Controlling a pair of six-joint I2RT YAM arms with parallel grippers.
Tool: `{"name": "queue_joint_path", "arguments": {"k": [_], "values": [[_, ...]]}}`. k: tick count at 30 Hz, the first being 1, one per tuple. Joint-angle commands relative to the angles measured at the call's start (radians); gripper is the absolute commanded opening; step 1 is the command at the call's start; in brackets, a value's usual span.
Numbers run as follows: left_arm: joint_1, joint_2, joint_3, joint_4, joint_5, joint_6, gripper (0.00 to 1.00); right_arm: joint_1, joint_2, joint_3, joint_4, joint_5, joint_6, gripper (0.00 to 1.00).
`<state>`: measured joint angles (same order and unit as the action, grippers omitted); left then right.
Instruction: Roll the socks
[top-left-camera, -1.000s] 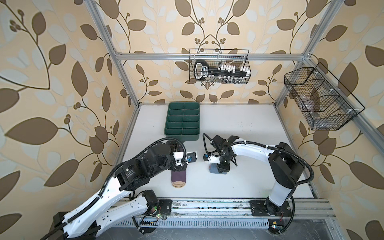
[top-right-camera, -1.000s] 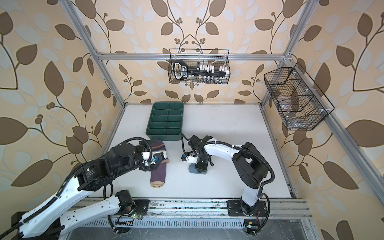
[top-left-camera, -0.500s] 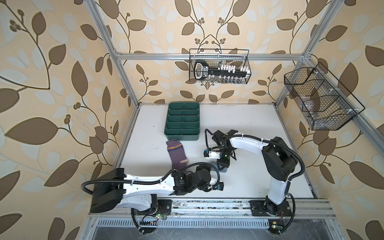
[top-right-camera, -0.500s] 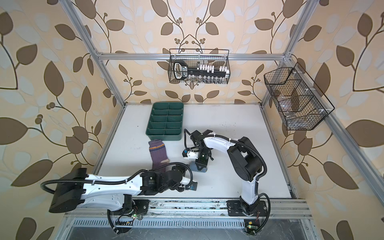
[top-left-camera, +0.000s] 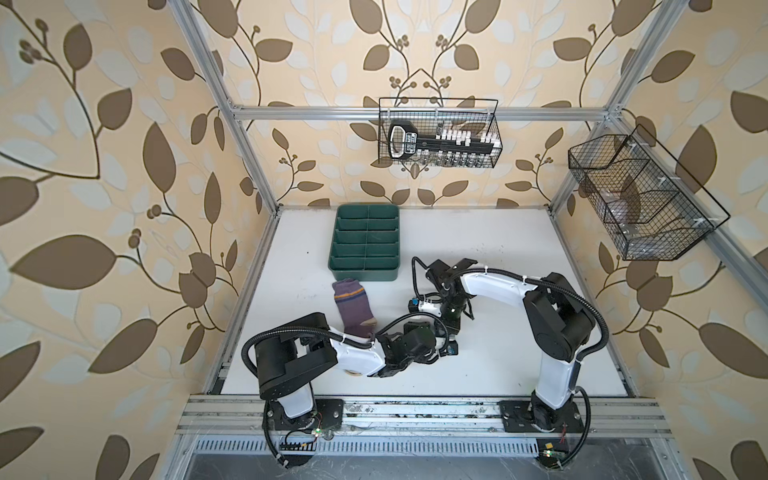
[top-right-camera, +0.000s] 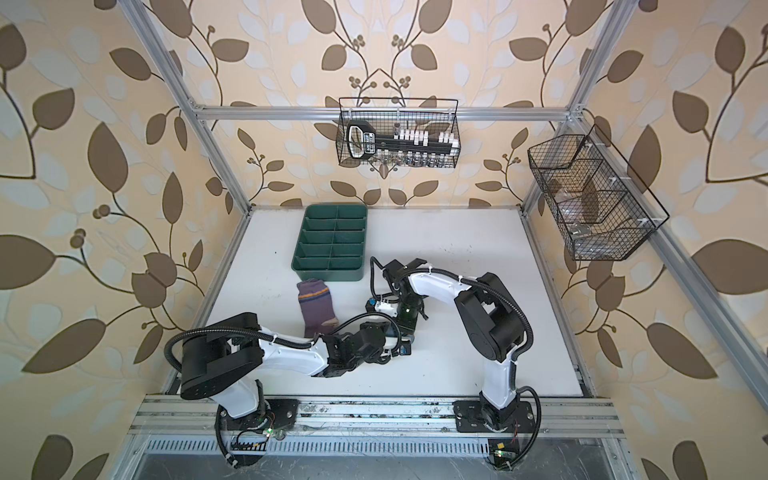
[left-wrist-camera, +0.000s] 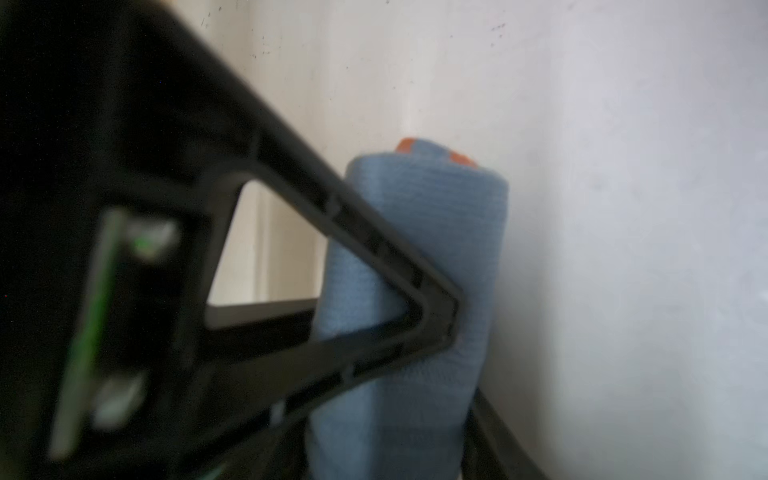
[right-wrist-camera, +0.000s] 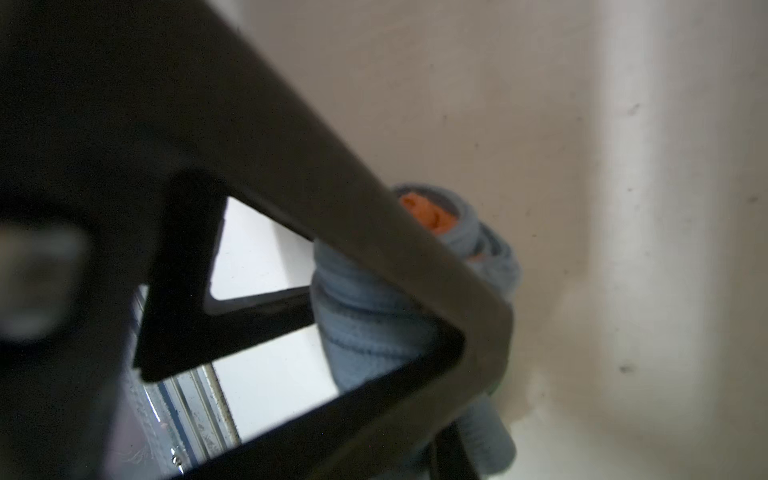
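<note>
The purple sock (top-left-camera: 352, 307) (top-right-camera: 316, 306) lies flat left of centre, cuff toward the tray, with my left arm crossing its toe end. The grey-blue sock (left-wrist-camera: 419, 232) (right-wrist-camera: 365, 328) is a tight roll with orange showing at its end. In both top views it is almost hidden under the two grippers. My left gripper (top-left-camera: 444, 353) (top-right-camera: 395, 351) (left-wrist-camera: 465, 374) is still closing around the roll. My right gripper (top-left-camera: 452, 328) (top-right-camera: 405, 326) (right-wrist-camera: 478, 407) points down from behind and is shut on the same roll.
A green divided tray (top-left-camera: 363, 272) (top-right-camera: 328, 272) stands behind the purple sock. One wire basket (top-left-camera: 438, 137) hangs on the back wall, another (top-left-camera: 636, 199) on the right wall. The metal rail (top-left-camera: 415, 411) runs along the table's front edge.
My left arm left the purple sock, swung low along the front and reached right to the grey-blue roll, where its jaws are closing in. The right gripper stayed shut on the roll.
</note>
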<state>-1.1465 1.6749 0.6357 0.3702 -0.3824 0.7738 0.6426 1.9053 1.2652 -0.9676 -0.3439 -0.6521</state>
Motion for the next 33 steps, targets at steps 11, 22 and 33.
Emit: {"name": "queue_joint_path", "arguments": {"k": [11, 22, 33], "values": [[0.068, -0.047, 0.19, -0.55, 0.342, -0.185, 0.07, -0.042, -0.307, -0.283, 0.407, 0.119, 0.023, 0.44], [0.288, 0.188, 0.54, -0.99, 0.599, -0.329, 0.1, -0.113, -0.955, -0.567, 0.806, 0.554, 0.174, 0.5], [0.366, 0.349, 0.698, -1.111, 0.696, -0.373, 0.11, 0.253, -1.133, -0.731, 0.606, 0.612, -0.266, 0.54]]}}
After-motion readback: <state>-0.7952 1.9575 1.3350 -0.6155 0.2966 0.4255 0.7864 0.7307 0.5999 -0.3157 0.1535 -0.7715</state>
